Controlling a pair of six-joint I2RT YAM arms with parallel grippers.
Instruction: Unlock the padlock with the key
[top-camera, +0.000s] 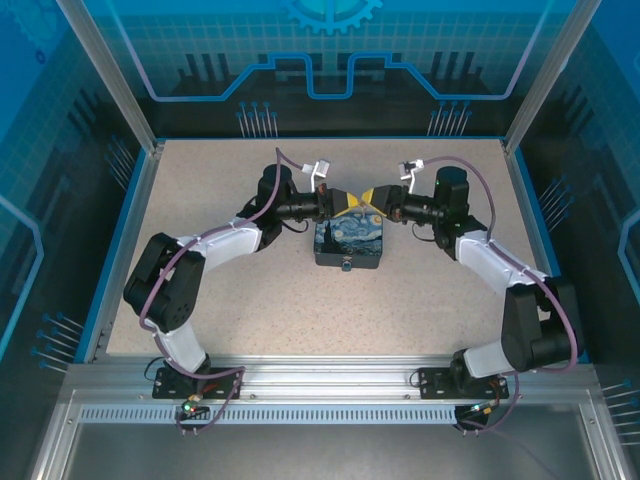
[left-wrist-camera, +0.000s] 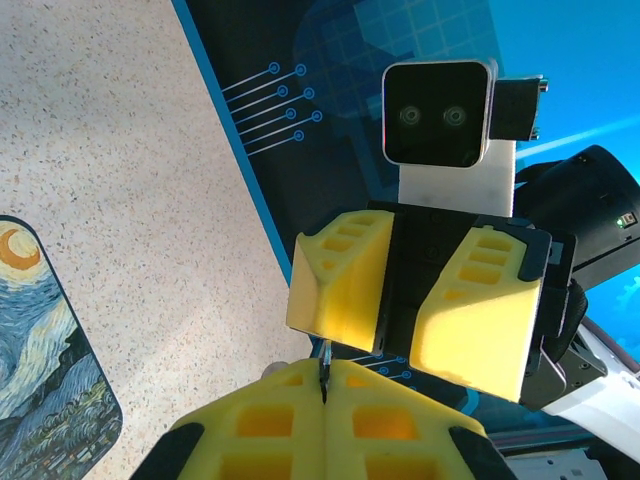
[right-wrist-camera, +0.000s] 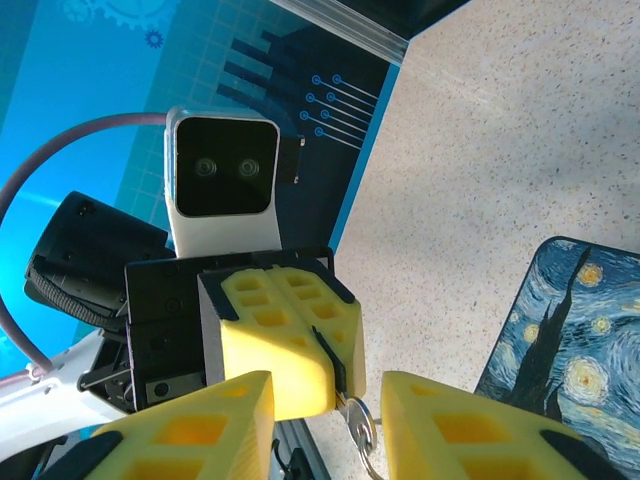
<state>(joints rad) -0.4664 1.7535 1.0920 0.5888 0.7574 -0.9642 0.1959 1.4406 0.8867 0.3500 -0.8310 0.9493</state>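
Currently the black-sided rectangular box (top-camera: 348, 243), its top printed with a swirling blue-and-yellow night sky, lies flat on the speckled beige tabletop (top-camera: 250, 300), about mid-table. A small round metal fitting shows on its near side face. Both wrist views put the box off to one side of the fingers, apart from them.

The slim dark metal key (right-wrist-camera: 357, 424) is held in the air near the box's far edge. In the right wrist view a dark strip runs along the seam of the facing fingers, and a silvery ring end sticks out below their tips. In the left wrist view the key shows as a thin dark line at the finger seam.

Left gripper (left-wrist-camera: 322, 395): yellow ribbed fingers pressed together, clamped on the key.

Right gripper (left-wrist-camera: 398, 320): yellow fingers (right-wrist-camera: 470, 435) apart with a plain gap between them, facing the left gripper tip to tip. The key's ring end sits in that gap. Whether it touches either pad cannot be told.

In the top view the two grippers meet nose to nose just over the box's far edge, with both arms bent inward. A blue border rims the table, and an aluminium rail (top-camera: 330, 375) at the near edge carries the arm bases.
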